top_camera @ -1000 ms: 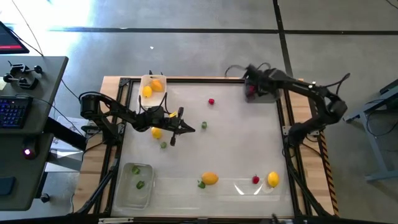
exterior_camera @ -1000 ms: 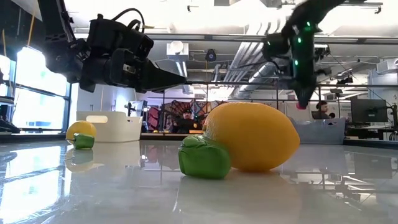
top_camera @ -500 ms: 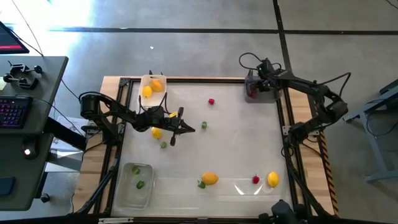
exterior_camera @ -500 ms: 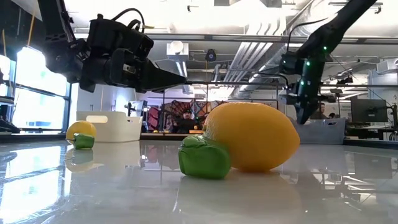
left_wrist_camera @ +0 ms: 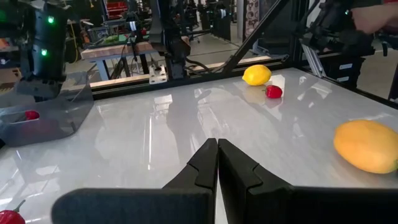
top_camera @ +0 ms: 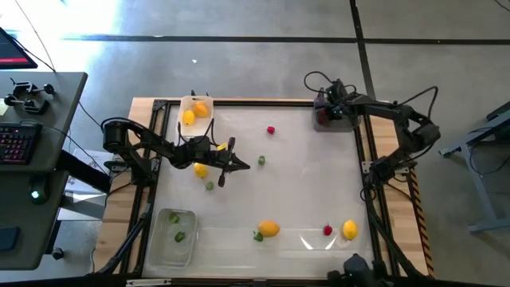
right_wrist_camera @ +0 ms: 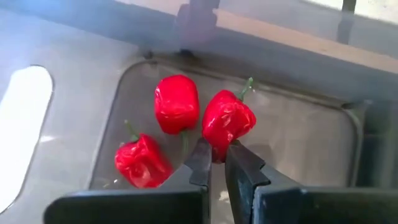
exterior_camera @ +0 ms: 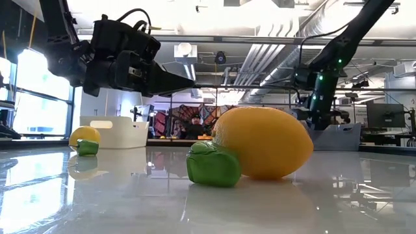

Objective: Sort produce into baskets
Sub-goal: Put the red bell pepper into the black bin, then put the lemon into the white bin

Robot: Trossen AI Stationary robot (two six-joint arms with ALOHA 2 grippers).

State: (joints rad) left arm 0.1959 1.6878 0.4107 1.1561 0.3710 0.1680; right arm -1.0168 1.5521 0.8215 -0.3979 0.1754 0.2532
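Note:
My right gripper (right_wrist_camera: pixel 216 158) is down in the dark grey tray (right_wrist_camera: pixel 298 143) at the table's far right corner (top_camera: pixel 343 124), shut on a small red piece (right_wrist_camera: pixel 227 119). Two more red pieces (right_wrist_camera: pixel 176 103) lie on the tray's floor beside it. My left gripper (top_camera: pixel 243 165) is shut and empty, held above the table left of centre, past a yellow piece (top_camera: pixel 201 170). The white tray (top_camera: pixel 194 103) at the far left holds a yellow and an orange piece. The clear tray (top_camera: pixel 163 239) at the near left holds small green pieces. My right gripper pinches the red piece's lower end (right_wrist_camera: pixel 219 149) between its two fingertips. The fingers come from above, slanting down into the tray. The piece sits low inside the tray with its green stem pointing away from the fingers; whether it touches the tray's floor, I cannot tell.
Loose on the table: a red piece (top_camera: pixel 271 129), two green pieces (top_camera: pixel 260 160) (top_camera: pixel 209 186), an orange piece (top_camera: pixel 269 229) with a green one (top_camera: pixel 257 236) against it, a red piece (top_camera: pixel 327 230) and a yellow one (top_camera: pixel 350 229) near the front edge.
My right gripper has gone down into the dark grey tray with the red piece still between its fingers.

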